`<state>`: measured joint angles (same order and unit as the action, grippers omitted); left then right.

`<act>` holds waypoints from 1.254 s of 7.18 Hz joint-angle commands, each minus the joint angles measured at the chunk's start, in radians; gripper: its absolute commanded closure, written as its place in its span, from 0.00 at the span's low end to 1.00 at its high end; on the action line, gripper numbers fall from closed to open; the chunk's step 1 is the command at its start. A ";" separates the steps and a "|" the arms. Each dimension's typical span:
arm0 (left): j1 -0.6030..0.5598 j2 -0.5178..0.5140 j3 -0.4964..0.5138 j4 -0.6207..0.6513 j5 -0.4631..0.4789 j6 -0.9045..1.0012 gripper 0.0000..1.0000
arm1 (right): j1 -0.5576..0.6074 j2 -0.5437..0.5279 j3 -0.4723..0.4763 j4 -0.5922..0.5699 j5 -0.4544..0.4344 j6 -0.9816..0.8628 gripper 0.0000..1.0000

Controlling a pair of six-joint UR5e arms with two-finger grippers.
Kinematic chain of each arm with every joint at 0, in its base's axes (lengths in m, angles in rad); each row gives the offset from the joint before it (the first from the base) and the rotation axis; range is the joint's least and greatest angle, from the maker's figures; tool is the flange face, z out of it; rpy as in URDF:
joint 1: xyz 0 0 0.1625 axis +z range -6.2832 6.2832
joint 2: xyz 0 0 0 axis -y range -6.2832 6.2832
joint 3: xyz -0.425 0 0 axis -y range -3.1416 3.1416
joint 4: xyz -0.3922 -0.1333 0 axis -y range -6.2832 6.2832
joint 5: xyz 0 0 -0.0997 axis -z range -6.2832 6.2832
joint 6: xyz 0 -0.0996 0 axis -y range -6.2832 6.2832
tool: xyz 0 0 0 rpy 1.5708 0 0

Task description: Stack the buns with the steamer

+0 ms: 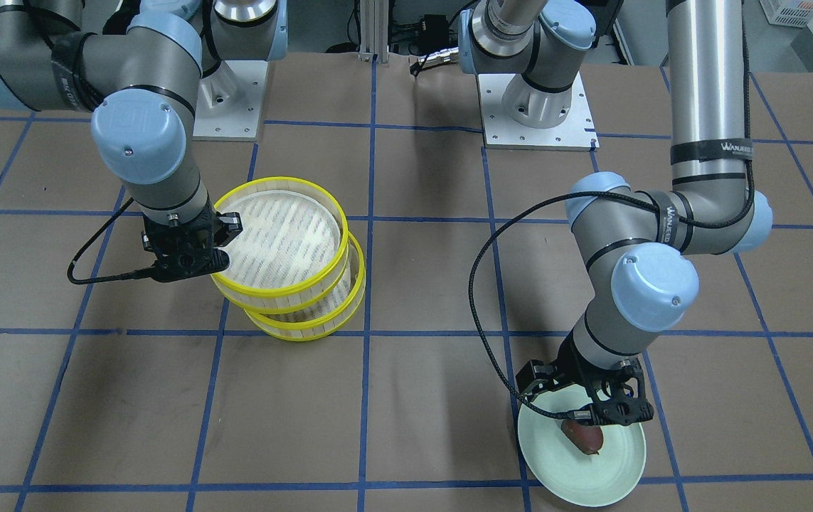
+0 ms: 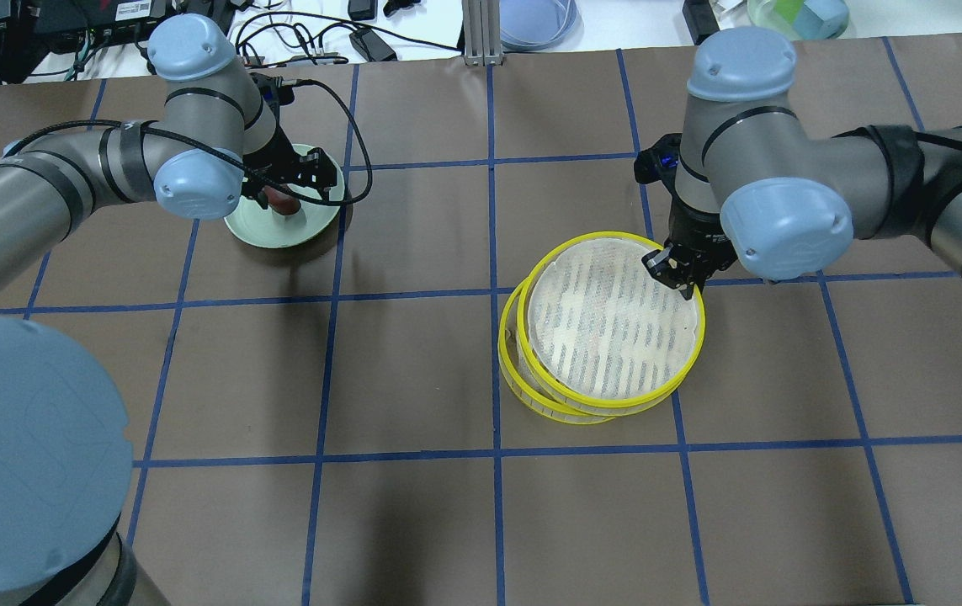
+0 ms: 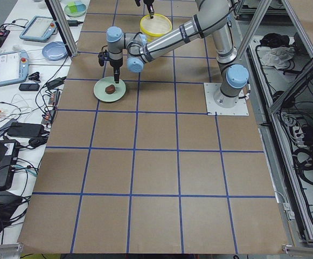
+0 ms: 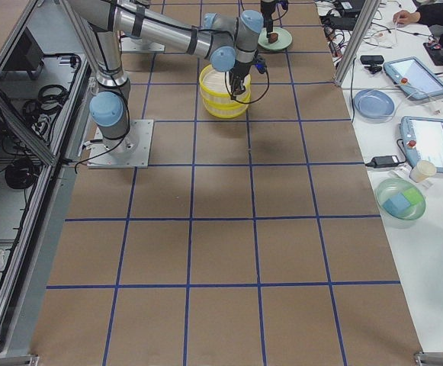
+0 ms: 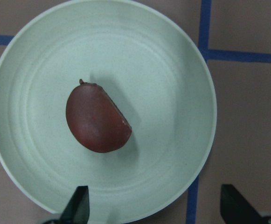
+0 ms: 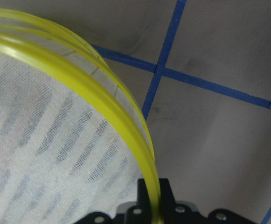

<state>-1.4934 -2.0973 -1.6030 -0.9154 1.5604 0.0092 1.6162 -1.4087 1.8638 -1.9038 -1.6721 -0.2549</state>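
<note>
Two yellow-rimmed steamer tiers stand one over the other. The upper tier [image 1: 285,242] [image 2: 615,324] is offset from the lower tier [image 1: 306,323] [image 2: 523,383] and its inside shows empty. My right gripper [image 2: 676,271] [image 6: 156,205] is shut on the upper tier's yellow rim [image 6: 102,88]. The dark reddish-brown bun [image 5: 98,119] [image 1: 584,436] lies on the pale green plate [image 5: 172,93] [image 1: 612,469]. My left gripper [image 5: 156,205] [image 2: 283,189] is open just above the plate, the bun a little ahead of its fingertips. The cream-white bun is hidden.
The brown table carries a blue tape grid [image 2: 493,295]. The two arm bases [image 1: 228,99] [image 1: 538,107] stand at the robot's side. The plate [image 2: 262,231] lies near the far edge on my left. Tablets, cables and bowls lie on the white bench [image 3: 16,65] beyond the table.
</note>
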 commanded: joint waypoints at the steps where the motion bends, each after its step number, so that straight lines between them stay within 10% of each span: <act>1: 0.021 -0.030 0.000 0.013 -0.032 0.038 0.01 | 0.017 0.007 0.020 -0.037 0.018 -0.004 1.00; 6: 0.068 -0.079 0.034 0.040 -0.039 0.155 0.01 | 0.024 0.034 -0.003 -0.043 0.032 0.031 1.00; 9: 0.068 -0.096 0.043 0.064 -0.039 0.158 0.33 | 0.025 0.056 -0.014 -0.040 0.031 0.048 1.00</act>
<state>-1.4254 -2.1871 -1.5630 -0.8631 1.5210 0.1651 1.6409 -1.3648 1.8523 -1.9459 -1.6380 -0.2094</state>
